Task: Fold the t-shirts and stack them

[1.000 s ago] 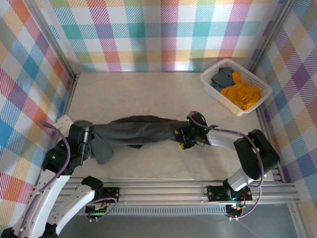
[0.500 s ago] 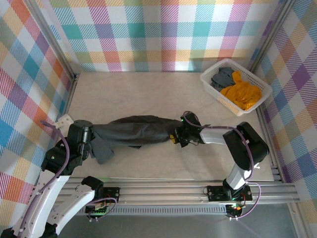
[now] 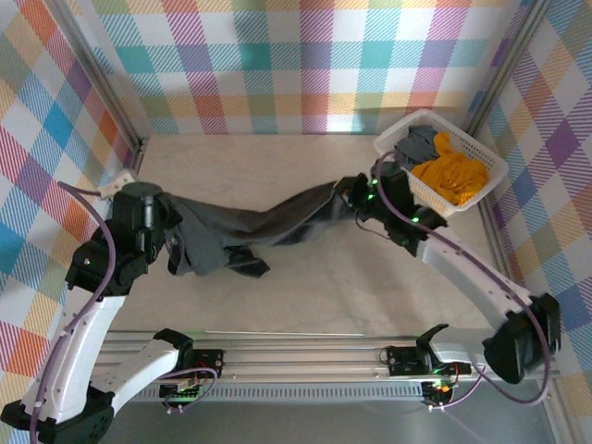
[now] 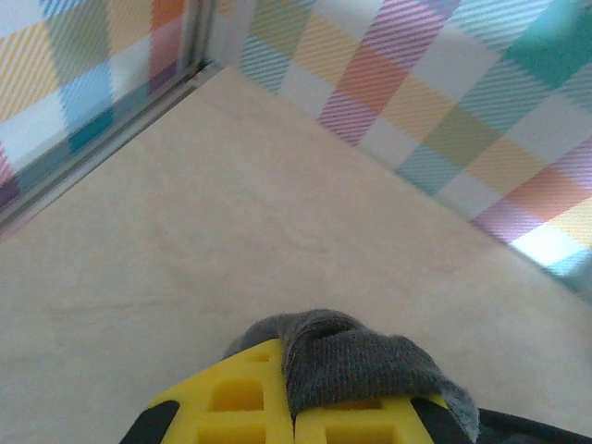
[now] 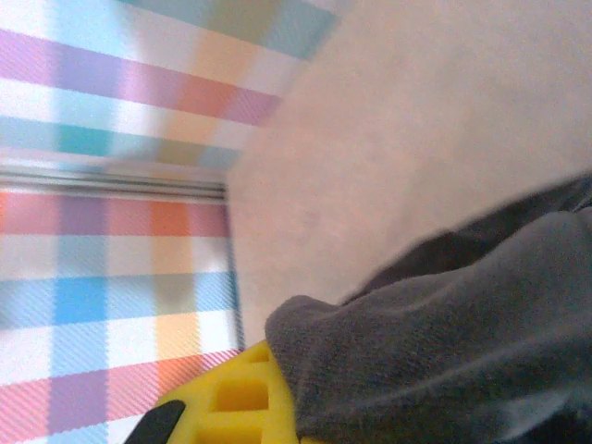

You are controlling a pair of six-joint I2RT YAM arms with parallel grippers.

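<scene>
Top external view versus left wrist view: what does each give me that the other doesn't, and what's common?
Top external: the whole charcoal t-shirt stretched between the left gripper and right gripper, both shut on it, plus the white basket holding an orange t-shirt and a grey t-shirt. Left wrist: close up, yellow fingers pressed together with a fold of cloth bunched over their tips. Shared: the charcoal t-shirt in the left gripper's grip, the table and the plaid wall.

Bare table (image 3: 268, 165) behind stretched charcoal t-shirt (image 3: 264, 225), basket (image 3: 477, 198) in far-right corner
</scene>
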